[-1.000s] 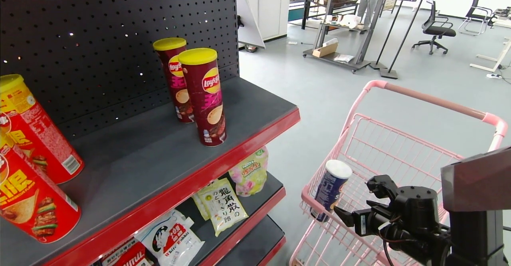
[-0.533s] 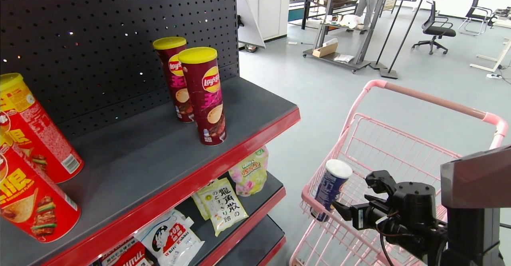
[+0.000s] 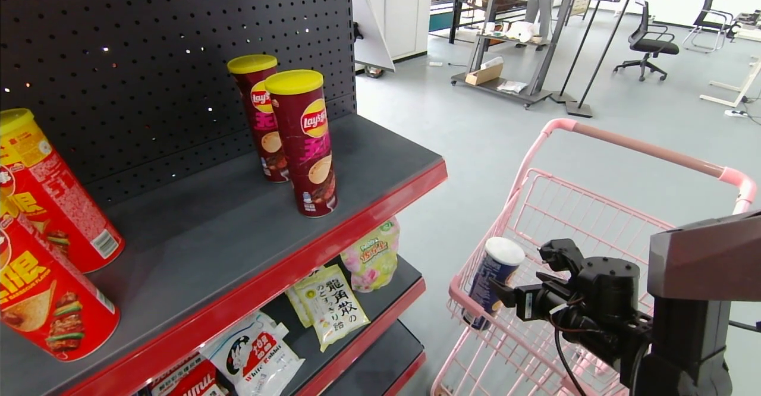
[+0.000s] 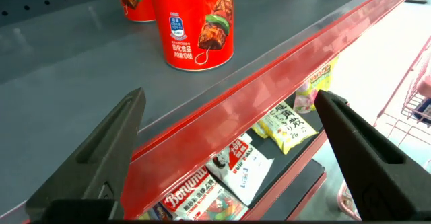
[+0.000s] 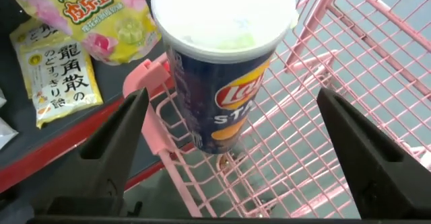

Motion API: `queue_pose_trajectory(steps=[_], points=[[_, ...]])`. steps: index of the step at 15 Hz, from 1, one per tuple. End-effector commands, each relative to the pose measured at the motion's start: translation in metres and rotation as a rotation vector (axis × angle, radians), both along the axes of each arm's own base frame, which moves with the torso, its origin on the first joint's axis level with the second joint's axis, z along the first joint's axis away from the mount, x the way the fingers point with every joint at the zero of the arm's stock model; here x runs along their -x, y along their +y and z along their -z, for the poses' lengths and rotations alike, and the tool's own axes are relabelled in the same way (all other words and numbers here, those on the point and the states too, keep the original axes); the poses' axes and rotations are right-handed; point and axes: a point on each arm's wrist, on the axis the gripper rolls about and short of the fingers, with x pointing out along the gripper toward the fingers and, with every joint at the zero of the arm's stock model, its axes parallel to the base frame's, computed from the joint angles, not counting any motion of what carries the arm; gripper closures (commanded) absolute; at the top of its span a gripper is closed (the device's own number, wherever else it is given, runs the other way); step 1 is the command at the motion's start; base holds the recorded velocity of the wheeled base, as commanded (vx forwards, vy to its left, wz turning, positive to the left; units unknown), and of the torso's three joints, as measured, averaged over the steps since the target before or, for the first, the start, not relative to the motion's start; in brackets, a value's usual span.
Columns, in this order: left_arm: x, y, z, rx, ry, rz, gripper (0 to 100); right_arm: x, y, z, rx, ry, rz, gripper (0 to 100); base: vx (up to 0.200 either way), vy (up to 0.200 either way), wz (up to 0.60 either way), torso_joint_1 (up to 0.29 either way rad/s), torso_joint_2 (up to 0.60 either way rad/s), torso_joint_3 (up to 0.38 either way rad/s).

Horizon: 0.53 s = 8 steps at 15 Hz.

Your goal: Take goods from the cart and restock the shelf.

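A dark blue chip can with a white lid stands tilted in the near left corner of the pink cart. My right gripper is open just beside it, level with its upper part. In the right wrist view the can stands ahead between the spread fingers of that gripper, with no contact visible. My left gripper is open with nothing in it, in front of the red edge of the top shelf.
On the top shelf stand two maroon cans near its right end and two red cans at the left, with bare shelf between. Snack bags lie on the lower shelf. A pegboard backs it.
My right gripper has risen and moved left, closer to the blue can. The can, cart and shelf goods have stayed put.
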Motion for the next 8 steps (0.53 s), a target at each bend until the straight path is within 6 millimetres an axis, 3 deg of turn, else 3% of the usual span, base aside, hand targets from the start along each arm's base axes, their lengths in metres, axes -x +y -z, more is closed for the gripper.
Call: queue_pose_trajectory(steps=[1,8], points=[[-0.0001,0.0000,0.0000,0.000,0.001,0.000,0,-0.0056,0.0022,0.0011,-0.005,-0.014,-0.002,0,0.000,0.000,0.00,0.000,0.00,0.000],[-0.0001,0.0000,0.0000,-0.002,0.001,0.000,0,-0.0154,0.0110,0.0055,-0.022,-0.030,-0.019,0,0.000,0.000,0.00,0.000,0.00,0.000]])
